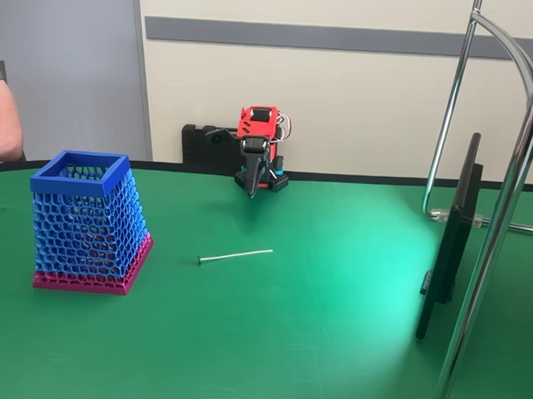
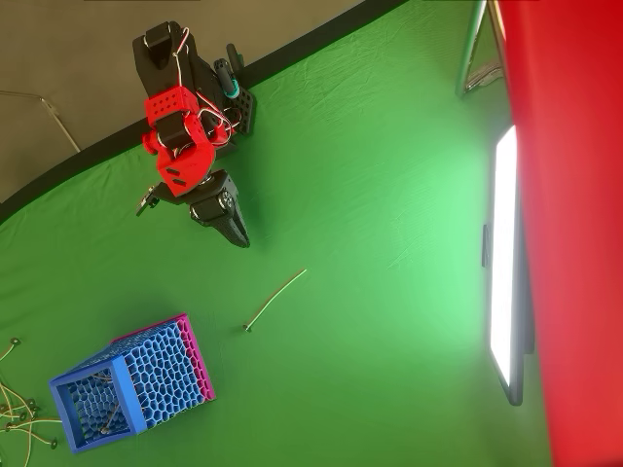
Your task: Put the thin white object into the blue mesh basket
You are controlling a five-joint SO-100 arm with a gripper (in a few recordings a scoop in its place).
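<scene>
Overhead view: the thin white stick (image 2: 275,300) lies diagonally on green table (image 2: 389,243), just below black gripper (image 2: 237,233), whose fingers look closed together

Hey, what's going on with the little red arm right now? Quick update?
Gripper holds nothing, hanging over the table near its base; fingers: closed. Thin white object lies flat on green table, apart from blue mesh basket. Nothing between them.

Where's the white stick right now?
In the fixed view the thin white object lies flat on the green table, right of the blue mesh basket.
</scene>
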